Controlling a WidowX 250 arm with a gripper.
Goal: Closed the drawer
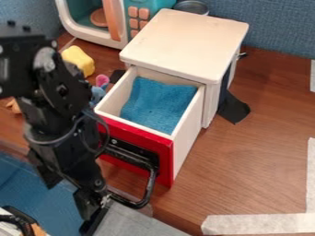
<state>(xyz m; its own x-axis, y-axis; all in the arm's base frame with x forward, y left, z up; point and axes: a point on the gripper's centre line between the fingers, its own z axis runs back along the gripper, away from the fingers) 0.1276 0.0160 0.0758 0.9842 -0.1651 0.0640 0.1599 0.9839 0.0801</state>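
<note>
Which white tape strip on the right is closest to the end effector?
The strip lying crosswise at the bottom; the long strip and the short one above it, both at the right edge, are farther.

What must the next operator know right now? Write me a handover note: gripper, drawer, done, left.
Gripper: the gripper is low in front of the drawer, near the end of the black handle; whether it touches the handle, I can't tell.
Drawer: the red-fronted drawer is pulled well out of the white cabinet, with a blue cloth lying inside, below the rim.
Done: nothing of the closing shows as complete; the drawer is open.
Left: push the drawer in until its front meets the cabinet. The cloth looks unlikely to snag.
</note>
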